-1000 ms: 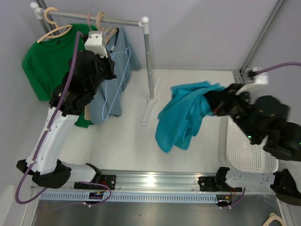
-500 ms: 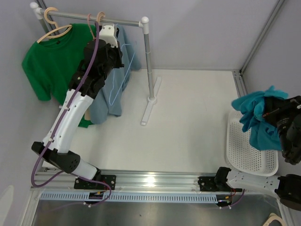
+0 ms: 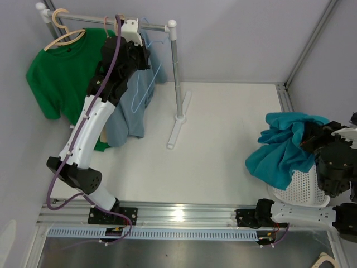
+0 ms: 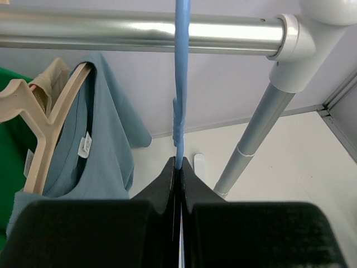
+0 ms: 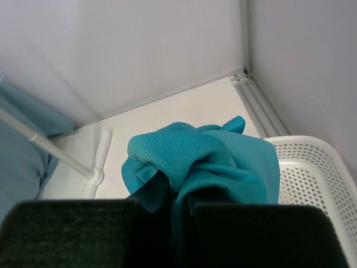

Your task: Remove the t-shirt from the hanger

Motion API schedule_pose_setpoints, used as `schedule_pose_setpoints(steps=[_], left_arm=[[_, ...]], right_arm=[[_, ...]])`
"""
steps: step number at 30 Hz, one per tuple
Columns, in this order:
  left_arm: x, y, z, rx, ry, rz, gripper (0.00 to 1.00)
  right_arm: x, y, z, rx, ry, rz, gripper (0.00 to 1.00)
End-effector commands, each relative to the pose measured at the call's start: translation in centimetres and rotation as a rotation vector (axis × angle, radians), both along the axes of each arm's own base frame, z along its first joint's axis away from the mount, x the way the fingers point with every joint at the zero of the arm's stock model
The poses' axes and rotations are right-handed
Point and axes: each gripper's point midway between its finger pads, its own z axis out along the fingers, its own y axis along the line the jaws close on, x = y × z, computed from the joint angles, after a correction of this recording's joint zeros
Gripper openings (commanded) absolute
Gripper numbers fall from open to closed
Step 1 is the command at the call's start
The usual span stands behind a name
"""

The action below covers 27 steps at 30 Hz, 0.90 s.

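Observation:
The teal t-shirt (image 3: 284, 153) is off its hanger and bunched in my right gripper (image 5: 178, 192), which is shut on it. The shirt (image 5: 206, 162) hangs over the left rim of the white basket (image 3: 304, 187) and droops above the table. My left gripper (image 4: 179, 164) is shut on the bare blue wire hanger (image 4: 181, 84). The hanger's top crosses the metal rail (image 4: 111, 30); its hook is out of view. In the top view the left gripper (image 3: 142, 56) is up by the rail (image 3: 153, 25), with the blue hanger (image 3: 146, 89) dangling below it.
A green t-shirt (image 3: 56, 72) and a grey-blue shirt (image 3: 125, 120) hang on wooden hangers (image 4: 33, 128) at the rail's left. The rack's post (image 3: 177, 72) and foot (image 3: 178, 125) stand mid-table. The basket's rim (image 5: 318, 167) lies at the far right.
My right arm swung the teal t-shirt from mid-table to the right and brought it over the basket. My left arm moved the blue hanger over to the rail.

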Motion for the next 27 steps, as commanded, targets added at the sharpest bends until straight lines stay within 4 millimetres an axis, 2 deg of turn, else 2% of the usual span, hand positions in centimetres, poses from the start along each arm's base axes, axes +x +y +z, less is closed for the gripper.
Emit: schedule_pose_setpoints(steps=[1,2,3,4,6,7,8,9,10,11,13,16,17,20,21,22,23,24,25,26,27], left_arm=[[0.0,0.0,3.3,-0.049,-0.082,-0.041,0.01],[0.0,0.0,3.4,-0.050,-0.085,-0.043,0.01],[0.0,0.0,3.3,-0.050,-0.085,-0.046,0.01],[0.0,-0.2,3.4,-0.051,-0.086,-0.053,0.01],[0.0,-0.2,3.4,-0.050,-0.085,-0.052,0.01],[0.0,0.0,3.4,-0.049,-0.085,-0.047,0.01],[0.0,-0.1,3.3,-0.049,-0.082,-0.050,0.01],[0.1,-0.1,3.2,-0.049,-0.080,-0.052,0.01],[0.0,-0.1,3.4,-0.050,-0.083,-0.055,0.01],[0.1,-0.1,3.3,-0.049,-0.082,-0.055,0.01],[0.1,-0.1,3.3,-0.049,-0.082,-0.052,0.01],[-0.1,0.0,3.4,-0.046,-0.081,-0.052,0.01],[-0.2,0.1,3.3,-0.044,-0.081,-0.051,0.01],[-0.5,0.1,3.7,-0.044,-0.089,-0.057,0.01],[-0.6,0.1,3.8,-0.045,-0.091,-0.057,0.01],[-0.7,0.2,4.0,-0.046,-0.096,-0.057,0.01],[-0.7,0.2,3.9,-0.044,-0.090,-0.057,0.01],[-0.8,0.3,4.1,-0.046,-0.094,-0.055,0.01],[-0.9,0.3,4.1,-0.043,-0.095,-0.056,0.01],[-1.1,-0.1,4.2,-0.045,-0.098,-0.083,0.01],[-1.1,-0.2,4.2,-0.045,-0.098,-0.089,0.01]], right_arm=[[0.2,-0.8,1.4,-0.021,-0.062,-0.042,0.00],[0.2,-0.6,1.4,-0.058,-0.052,-0.073,0.00],[-0.1,-0.6,2.4,-0.054,0.014,-0.081,0.00],[0.0,0.6,1.4,-0.105,0.037,-0.073,0.00],[0.1,-0.5,2.0,-0.048,-0.016,-0.055,0.00],[-0.1,-2.3,2.7,-0.003,-0.014,-0.053,0.00],[-0.1,-3.0,2.7,0.027,-0.013,-0.016,0.00],[0.1,-3.0,3.2,0.155,-0.004,0.025,0.00],[0.2,-2.4,2.7,0.042,0.035,0.094,0.00],[0.3,-2.1,2.6,-0.042,0.029,0.092,0.00],[0.2,-1.2,3.3,-0.001,-0.013,0.011,0.00],[0.0,-1.2,4.1,-0.034,-0.009,-0.049,0.00],[0.0,-0.8,4.6,-0.032,-0.011,-0.053,0.00],[1.7,3.0,5.3,-0.150,-0.055,-0.019,0.00],[2.5,6.8,6.1,-0.126,-0.139,0.201,0.00],[2.4,7.7,6.6,-0.087,-0.197,0.270,0.00],[1.5,6.3,8.0,0.012,-0.301,0.287,0.00],[0.6,7.3,9.2,0.025,-0.374,0.383,0.00],[0.3,6.9,10.2,0.020,-0.415,0.387,0.00],[0.5,7.3,9.9,-0.029,-0.384,0.396,0.00],[2.2,8.1,10.4,-0.095,-0.343,0.351,0.00]])
